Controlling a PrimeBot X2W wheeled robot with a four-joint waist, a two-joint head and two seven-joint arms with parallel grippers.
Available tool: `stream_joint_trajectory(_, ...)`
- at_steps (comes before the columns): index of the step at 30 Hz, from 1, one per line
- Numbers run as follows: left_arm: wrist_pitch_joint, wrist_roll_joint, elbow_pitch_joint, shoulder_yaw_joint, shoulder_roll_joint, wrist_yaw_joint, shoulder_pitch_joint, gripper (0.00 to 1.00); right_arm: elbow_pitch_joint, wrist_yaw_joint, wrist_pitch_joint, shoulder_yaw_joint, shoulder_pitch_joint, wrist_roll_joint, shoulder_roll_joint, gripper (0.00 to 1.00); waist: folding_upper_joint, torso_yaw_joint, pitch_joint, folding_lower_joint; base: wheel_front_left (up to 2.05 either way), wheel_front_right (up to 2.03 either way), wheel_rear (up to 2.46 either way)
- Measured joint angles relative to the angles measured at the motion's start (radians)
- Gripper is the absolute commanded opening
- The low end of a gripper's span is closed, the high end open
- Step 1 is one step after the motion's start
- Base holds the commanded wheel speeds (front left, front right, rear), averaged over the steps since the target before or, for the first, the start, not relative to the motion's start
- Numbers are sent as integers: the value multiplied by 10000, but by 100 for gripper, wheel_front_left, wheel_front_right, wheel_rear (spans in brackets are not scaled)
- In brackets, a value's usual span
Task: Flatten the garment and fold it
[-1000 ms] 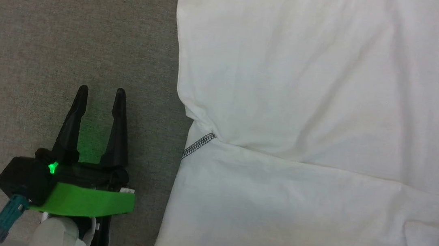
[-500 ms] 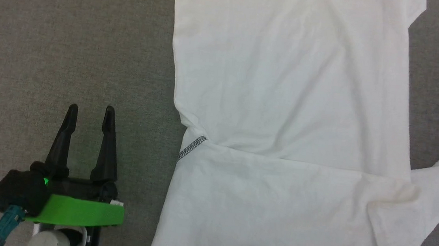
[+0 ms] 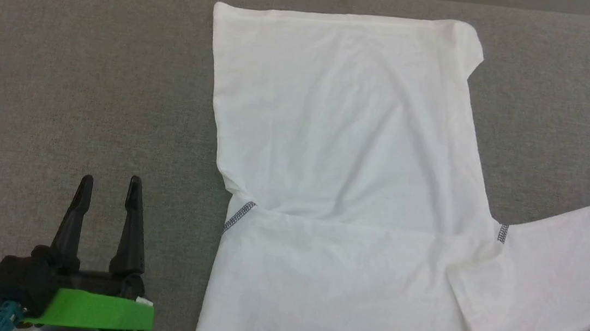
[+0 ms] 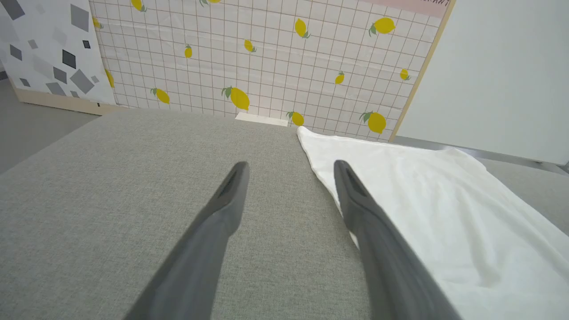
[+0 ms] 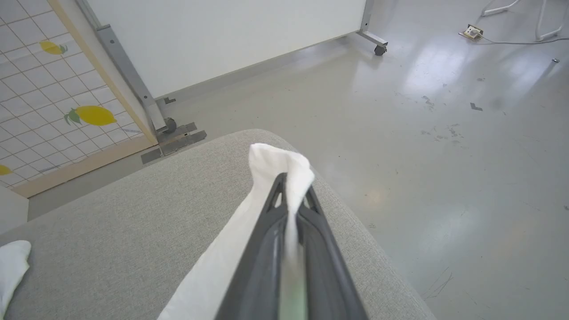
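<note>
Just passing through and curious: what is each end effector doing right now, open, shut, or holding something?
Left end effector: open, holding nothing.
Right end effector: shut on the garment, at its sleeve.

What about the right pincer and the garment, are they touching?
Touching. The right wrist view shows the right pincer shut on the garment, white sleeve fabric pinched between its two fingers.

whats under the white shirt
The grey fabric table top shows on both sides of the garment, so the garment lies on it. A folded-over layer of its own cloth covers its near part. Anything beneath the cloth is hidden.
</note>
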Motion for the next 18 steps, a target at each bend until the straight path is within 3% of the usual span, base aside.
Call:
stream_joint_trajectory(9,130,-136,-130,17,13,157,362,100,2,0,-98,259,429,558,-159,0,0,-274,-794,0,0,0,0)
stream_joint_trajectory(13,167,-178,-157,-35,13,167,409,100,-320,0,-23,1310,685,1363,-94,0,0,-329,-1060,0,0,0,0)
stream_joint_trajectory(18,203,-263,-159,-40,13,176,541,100,-1728,0,773,3461,1214,2694,569,0,0,-338,-1329,0,0,0,0)
